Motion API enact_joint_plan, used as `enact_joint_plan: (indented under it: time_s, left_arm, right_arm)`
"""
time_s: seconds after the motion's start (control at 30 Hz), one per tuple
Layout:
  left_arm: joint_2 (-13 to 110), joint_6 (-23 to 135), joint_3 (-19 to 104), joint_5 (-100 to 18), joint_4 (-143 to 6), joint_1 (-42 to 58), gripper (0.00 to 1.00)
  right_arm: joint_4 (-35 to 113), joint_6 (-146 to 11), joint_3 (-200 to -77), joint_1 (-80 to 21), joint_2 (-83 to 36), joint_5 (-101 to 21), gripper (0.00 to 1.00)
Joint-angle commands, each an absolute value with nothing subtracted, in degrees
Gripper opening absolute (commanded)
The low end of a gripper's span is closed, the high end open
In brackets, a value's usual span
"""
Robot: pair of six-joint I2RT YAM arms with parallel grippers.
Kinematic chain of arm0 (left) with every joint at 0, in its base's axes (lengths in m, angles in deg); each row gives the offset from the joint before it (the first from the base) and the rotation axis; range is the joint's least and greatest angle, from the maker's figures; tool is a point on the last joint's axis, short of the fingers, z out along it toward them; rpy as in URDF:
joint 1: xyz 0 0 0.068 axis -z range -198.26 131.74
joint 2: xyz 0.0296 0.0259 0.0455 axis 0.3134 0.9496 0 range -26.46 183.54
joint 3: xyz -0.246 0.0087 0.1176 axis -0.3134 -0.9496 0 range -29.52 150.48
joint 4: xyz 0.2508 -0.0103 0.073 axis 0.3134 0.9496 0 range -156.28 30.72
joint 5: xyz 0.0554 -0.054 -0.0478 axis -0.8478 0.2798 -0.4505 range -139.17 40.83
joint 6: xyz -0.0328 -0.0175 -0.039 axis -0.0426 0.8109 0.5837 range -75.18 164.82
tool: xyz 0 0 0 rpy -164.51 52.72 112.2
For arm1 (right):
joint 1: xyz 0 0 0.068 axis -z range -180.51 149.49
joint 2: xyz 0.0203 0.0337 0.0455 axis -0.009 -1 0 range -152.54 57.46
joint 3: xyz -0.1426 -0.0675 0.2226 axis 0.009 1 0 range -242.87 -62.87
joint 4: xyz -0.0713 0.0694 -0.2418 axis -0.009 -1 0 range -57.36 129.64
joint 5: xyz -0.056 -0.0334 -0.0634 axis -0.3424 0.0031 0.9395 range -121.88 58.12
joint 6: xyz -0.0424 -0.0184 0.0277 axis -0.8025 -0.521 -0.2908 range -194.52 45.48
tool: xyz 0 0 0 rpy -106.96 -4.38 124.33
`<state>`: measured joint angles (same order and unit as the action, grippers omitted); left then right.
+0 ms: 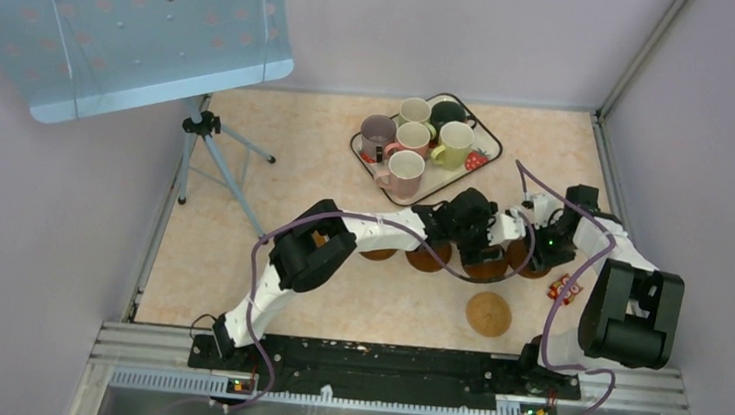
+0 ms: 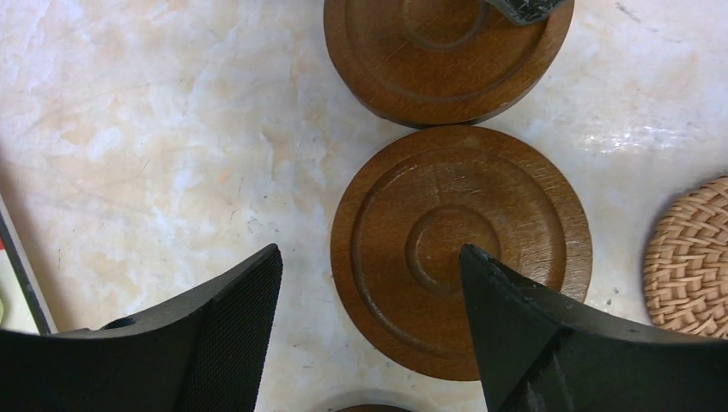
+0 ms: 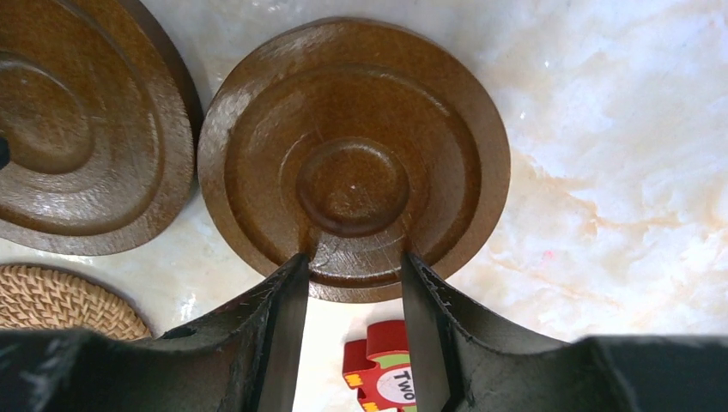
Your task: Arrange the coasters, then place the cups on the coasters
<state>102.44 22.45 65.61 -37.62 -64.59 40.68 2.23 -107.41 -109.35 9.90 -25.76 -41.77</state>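
Four glossy brown coasters [image 1: 426, 261] show in a row across the middle of the table [image 1: 198, 263], partly under the arms, with neighbours touching or very nearly.

At the right end, the right gripper [image 3: 354, 257] is down at the near rim of the rightmost coaster [image 3: 352, 129]. Its jaws stand at a narrow gap with nothing clamped between them. The fingertips [image 3: 288, 292] sit at the disc's outer ring, and I cannot tell whether they press on it. That pose reads as nudging the disc into line, not lifting it.

Next door, the left gripper [image 2: 369, 257] hangs over the third coaster [image 2: 446, 215], jaws spread wide and empty. One finger overlaps the disc's edge in its own camera. My guess: it is set to straddle or shove.

A woven rattan mat [image 1: 488, 313] lies apart, nearer the bases. A red puzzle piece [image 3: 382, 378] sits just beside the rightmost coaster.

All six cups [image 1: 405, 171] are crowded on the strawberry-print tray [image 1: 443, 184] at the far side, well clear of the row, which keeps them out of the way during spacing. By my reckoning, arranging is under way and no cup is placed yet. Discs this close would leave mugs bumping handles.
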Motion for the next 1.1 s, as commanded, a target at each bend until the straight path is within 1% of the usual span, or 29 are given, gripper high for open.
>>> enact_joint_plan:
  time_s: [0.0, 0.27, 0.5, 0.63, 0.73, 0.83, 0.93, 1.07]
  left_arm:
    - [103.00, 24.24, 67.78, -38.78, -64.93, 41.11, 0.81]
    - [105.43, 23.41, 69.43, -44.07, -64.36, 40.65, 0.78]
    - [106.16, 23.28, 70.29, -45.78, -64.16, 39.73, 0.77]
    - [106.72, 23.32, 71.63, -46.35, -63.38, 39.70, 0.77]
    - [107.13, 23.70, 72.80, -46.94, -62.59, 39.66, 0.77]
    - [106.71, 24.42, 73.73, -46.91, -62.30, 39.54, 0.79]
    - [104.54, 26.00, 73.50, -43.78, -62.63, 39.21, 0.84]
    - [99.34, 27.63, 70.13, -39.58, -64.77, 39.13, 0.90]
  right_arm:
    - [0.49, -108.49, -107.98, 12.37, -23.96, -41.03, 0.44]
    - [0.96, -108.12, -109.19, 13.03, -24.48, -40.53, 0.44]
    - [0.75, -107.93, -111.06, 13.55, -25.18, -40.77, 0.44]
    - [-0.68, -108.60, -111.68, 13.54, -23.63, -42.36, 0.46]
    - [-1.74, -108.93, -112.26, 13.55, -21.52, -43.86, 0.49]
    - [-2.87, -108.81, -112.93, 13.55, -19.54, -45.36, 0.52]
    - [-4.30, -108.87, -113.93, 13.55, -17.10, -47.58, 0.56]
    - [-7.12, -110.81, -114.09, 13.55, -13.34, -53.29, 0.63]
